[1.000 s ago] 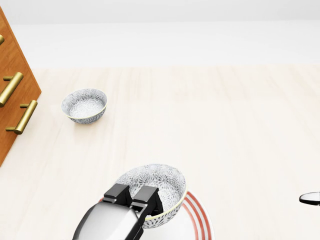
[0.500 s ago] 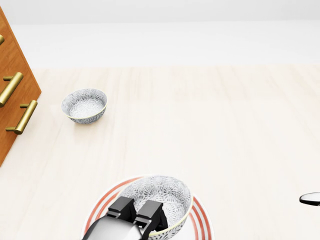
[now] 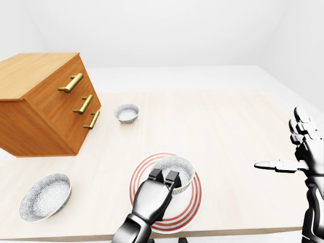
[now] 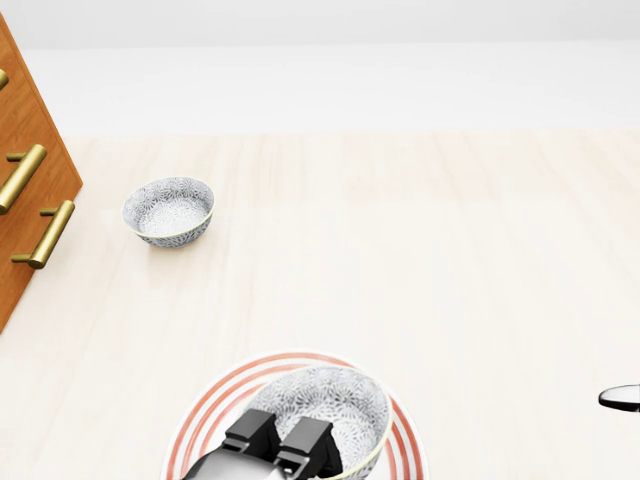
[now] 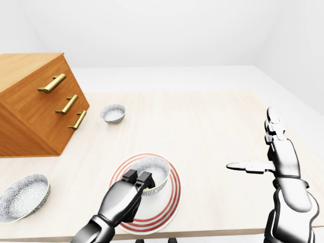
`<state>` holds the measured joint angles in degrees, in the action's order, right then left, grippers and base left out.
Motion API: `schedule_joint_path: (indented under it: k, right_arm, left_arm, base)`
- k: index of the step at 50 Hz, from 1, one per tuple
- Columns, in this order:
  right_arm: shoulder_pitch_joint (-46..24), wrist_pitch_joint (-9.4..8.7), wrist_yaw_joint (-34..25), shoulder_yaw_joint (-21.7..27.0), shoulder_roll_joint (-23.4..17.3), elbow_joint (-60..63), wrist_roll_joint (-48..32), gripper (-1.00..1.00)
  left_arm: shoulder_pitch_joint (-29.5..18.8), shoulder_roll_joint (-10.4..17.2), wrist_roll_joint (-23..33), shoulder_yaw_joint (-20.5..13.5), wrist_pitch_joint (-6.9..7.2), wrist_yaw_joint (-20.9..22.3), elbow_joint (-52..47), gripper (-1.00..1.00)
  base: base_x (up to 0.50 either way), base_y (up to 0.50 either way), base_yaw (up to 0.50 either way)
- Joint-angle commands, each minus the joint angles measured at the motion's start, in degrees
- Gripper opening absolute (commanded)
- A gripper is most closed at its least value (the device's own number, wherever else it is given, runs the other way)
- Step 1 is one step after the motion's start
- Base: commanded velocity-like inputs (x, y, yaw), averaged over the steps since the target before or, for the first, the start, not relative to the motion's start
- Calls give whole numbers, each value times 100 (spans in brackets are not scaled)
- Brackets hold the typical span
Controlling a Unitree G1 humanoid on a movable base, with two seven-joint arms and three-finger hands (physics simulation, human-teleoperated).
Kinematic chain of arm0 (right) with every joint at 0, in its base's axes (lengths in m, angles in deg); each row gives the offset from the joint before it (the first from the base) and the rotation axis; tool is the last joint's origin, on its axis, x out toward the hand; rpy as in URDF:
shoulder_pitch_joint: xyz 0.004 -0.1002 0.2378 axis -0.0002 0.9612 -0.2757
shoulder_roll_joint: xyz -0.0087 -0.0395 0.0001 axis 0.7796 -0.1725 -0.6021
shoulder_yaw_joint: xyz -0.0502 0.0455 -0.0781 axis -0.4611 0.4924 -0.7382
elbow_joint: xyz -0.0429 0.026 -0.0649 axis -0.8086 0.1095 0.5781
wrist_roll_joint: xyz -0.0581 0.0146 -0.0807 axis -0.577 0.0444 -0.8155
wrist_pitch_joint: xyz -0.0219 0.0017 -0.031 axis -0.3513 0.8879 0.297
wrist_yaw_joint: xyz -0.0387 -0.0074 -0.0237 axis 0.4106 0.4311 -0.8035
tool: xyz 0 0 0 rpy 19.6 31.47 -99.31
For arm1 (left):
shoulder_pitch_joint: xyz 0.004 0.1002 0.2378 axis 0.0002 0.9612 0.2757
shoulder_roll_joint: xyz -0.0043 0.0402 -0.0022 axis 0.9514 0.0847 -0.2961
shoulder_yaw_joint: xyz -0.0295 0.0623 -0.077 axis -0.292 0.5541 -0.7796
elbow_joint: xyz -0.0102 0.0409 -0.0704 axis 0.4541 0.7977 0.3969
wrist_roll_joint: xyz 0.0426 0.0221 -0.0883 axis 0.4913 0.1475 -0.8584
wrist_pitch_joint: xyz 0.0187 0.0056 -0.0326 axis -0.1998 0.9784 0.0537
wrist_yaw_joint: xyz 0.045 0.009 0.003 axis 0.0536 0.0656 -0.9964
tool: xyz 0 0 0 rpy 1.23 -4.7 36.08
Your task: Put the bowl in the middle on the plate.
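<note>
A patterned grey-white bowl (image 3: 177,168) sits over the red-ringed plate (image 3: 191,202) near the table's bottom edge. My left hand (image 3: 166,178) is shut on the bowl's near rim, its fingers hooked over the edge; the same hold shows in the head view, where the bowl (image 4: 330,405) sits low over the plate (image 4: 205,412). Whether the bowl rests on the plate or hangs just above it, I cannot tell. My right hand (image 5: 263,147) hangs open at the right, away from the dishes, with a finger stretched out to the left.
A wooden drawer chest (image 3: 45,101) with brass handles stands at the left. A small patterned bowl (image 3: 126,113) lies beside it, and a larger one (image 3: 44,196) sits at the bottom left near the table edge (image 3: 76,237).
My left hand has drawn the bowl down toward the bottom of the head view and lowered it over the plate. More of the plate's rings show on the left. The far bowl has not moved.
</note>
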<state>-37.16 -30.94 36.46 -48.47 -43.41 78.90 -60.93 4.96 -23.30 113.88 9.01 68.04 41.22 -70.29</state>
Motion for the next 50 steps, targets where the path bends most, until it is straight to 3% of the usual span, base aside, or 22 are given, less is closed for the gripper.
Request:
schedule_joint_path:
  k: [1,15,50]
  right_arm:
    - [-6,0,8,-5,-11,-32,6,100]
    - [10,0,-8,9,-2,28,8,100]
    - [-12,0,1,-10,-8,50,-8,100]
  left_arm:
    - [-4,41,-78,56,0,-294,141,-100]
    - [-41,34,-186,7,0,-547,491,-100]
    - [-60,22,-258,21,0,-724,764,-100]
  base:
    - [0,0,0]
    - [0,0,0]
    - [0,0,0]
